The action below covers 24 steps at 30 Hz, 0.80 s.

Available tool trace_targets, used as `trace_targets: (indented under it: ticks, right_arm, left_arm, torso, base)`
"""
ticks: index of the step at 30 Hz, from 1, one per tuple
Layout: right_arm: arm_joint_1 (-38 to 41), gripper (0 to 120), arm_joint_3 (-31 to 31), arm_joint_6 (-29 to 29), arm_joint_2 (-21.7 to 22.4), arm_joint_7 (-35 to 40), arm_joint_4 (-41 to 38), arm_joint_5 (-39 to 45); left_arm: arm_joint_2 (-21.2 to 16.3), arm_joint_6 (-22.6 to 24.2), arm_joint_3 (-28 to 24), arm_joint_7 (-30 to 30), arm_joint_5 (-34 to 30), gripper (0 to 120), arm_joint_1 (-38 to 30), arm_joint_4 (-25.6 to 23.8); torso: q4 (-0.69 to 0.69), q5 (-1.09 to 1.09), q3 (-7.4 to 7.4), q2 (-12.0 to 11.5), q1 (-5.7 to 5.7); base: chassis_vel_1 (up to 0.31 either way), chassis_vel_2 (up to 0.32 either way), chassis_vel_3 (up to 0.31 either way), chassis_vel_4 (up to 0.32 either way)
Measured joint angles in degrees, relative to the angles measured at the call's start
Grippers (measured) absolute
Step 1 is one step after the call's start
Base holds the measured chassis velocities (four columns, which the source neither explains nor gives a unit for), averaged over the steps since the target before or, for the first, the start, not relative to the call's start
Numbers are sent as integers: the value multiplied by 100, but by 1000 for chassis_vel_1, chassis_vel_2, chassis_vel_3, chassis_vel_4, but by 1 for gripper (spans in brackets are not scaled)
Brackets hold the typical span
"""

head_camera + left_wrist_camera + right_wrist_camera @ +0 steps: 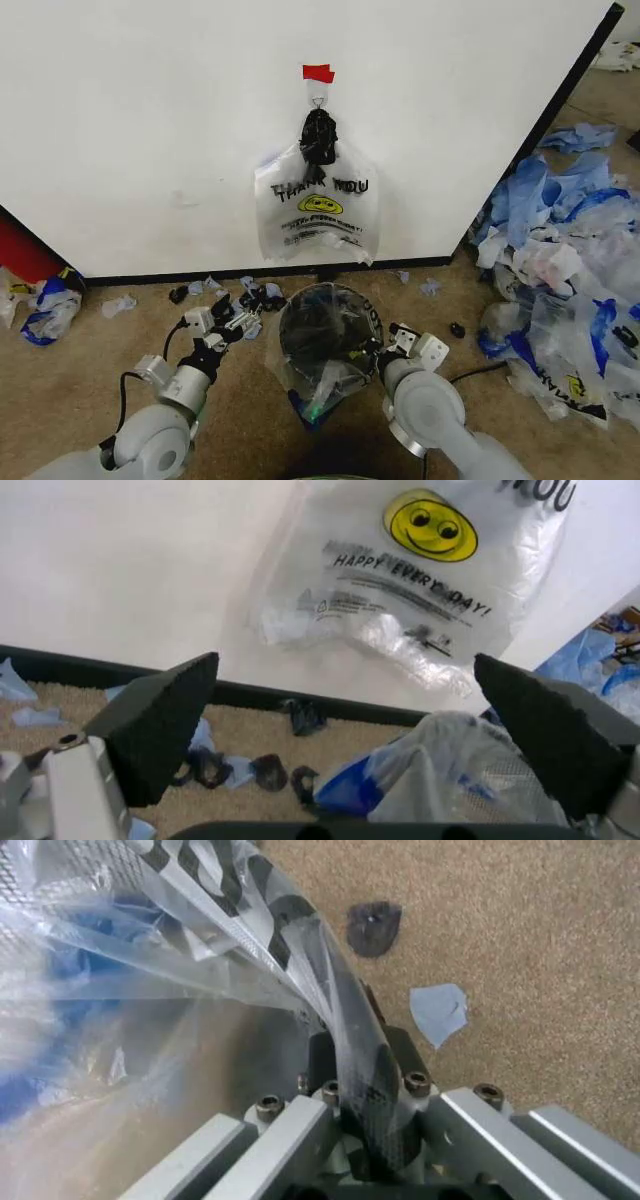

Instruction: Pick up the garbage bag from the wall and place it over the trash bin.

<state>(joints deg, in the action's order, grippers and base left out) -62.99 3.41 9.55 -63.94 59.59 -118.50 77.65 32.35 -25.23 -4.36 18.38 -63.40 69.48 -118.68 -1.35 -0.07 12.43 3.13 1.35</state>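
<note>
The garbage bag [318, 205], clear with "THANK YOU" lettering and a yellow smiley, hangs on the white wall [150, 130] from a hook under red tape [318, 73]. Its handles are bunched in a black knot. In the left wrist view the garbage bag [400, 592] is ahead of my open left gripper [345, 664]. That left gripper [230, 312] is low, left of the trash bin [325, 325]. The black mesh bin stands below the hanging bag, wrapped in another clear bag. My right gripper [395, 342] is at the bin's right rim, and the right gripper [360, 1065] is shut on that bag's lettered film.
A big pile of blue and clear plastic bags [560, 250] covers the floor to the right. Small scraps [255, 290] lie along the wall's black base strip. A red object [25, 250] and a blue bag [45, 305] are at the left.
</note>
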Motion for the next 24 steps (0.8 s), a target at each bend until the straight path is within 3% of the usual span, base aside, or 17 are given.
trace_targets:
  ticks: [9, 24]
  right_arm:
    - [-1, 0, -80, 208, -3, -121, 95, 68]
    - [-23, 53, -256, 289, 77, 10, -123, 180]
  left_arm:
    - [50, 8, -85, -1, 30, 100, -51, 70]
    - [71, 13, -16, 3, 66, 100, 42, 19]
  torso:
    - [-1, -2, 0, 0, 0]
    - [0, 0, 0, 0, 0]
  base:
    - [0, 0, 0, 0]
    - [0, 0, 0, 0]
